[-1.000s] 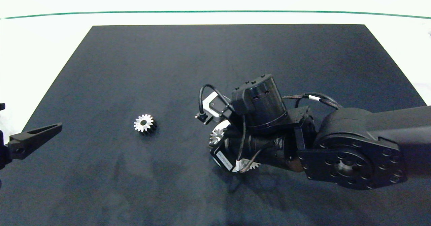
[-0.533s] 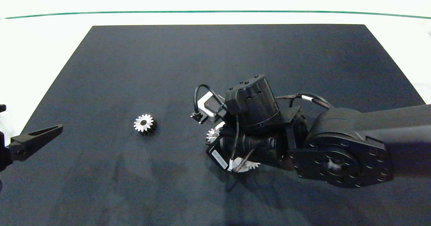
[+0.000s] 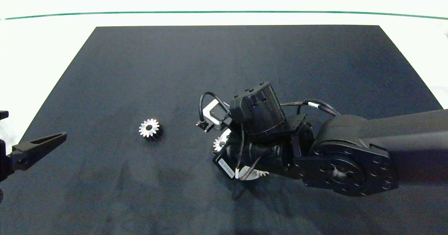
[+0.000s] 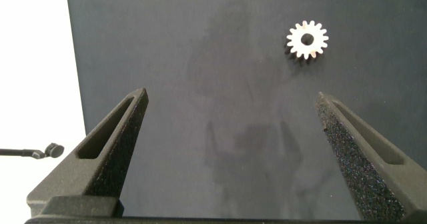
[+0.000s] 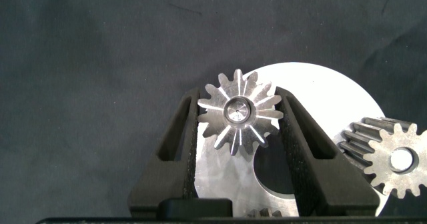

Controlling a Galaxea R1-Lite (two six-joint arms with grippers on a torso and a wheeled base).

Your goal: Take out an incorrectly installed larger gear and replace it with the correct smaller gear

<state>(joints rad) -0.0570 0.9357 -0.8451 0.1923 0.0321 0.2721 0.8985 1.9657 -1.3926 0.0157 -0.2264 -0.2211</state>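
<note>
The larger gear (image 3: 150,128), dark-sided with a dark centre hole, lies alone on the black mat (image 3: 224,60); it also shows in the left wrist view (image 4: 307,41). My left gripper (image 3: 40,144) hangs open at the mat's left edge, well short of that gear, with nothing between its fingers (image 4: 113,147). My right gripper (image 5: 239,97) is shut on a smaller gear (image 5: 239,114), one finger against its teeth on each side. That gear sits over a pin on a round silver plate (image 5: 320,94). In the head view the right wrist hides most of the plate.
A second small gear (image 5: 393,159) sits on the plate beside the held one, and the edge of a third (image 3: 259,173) peeks out under the right arm (image 3: 343,165). White tabletop (image 3: 42,53) surrounds the mat.
The right arm has shifted a little to the left and toward the front, still over the plate. The left gripper has dipped slightly. The lone gear has not moved.
</note>
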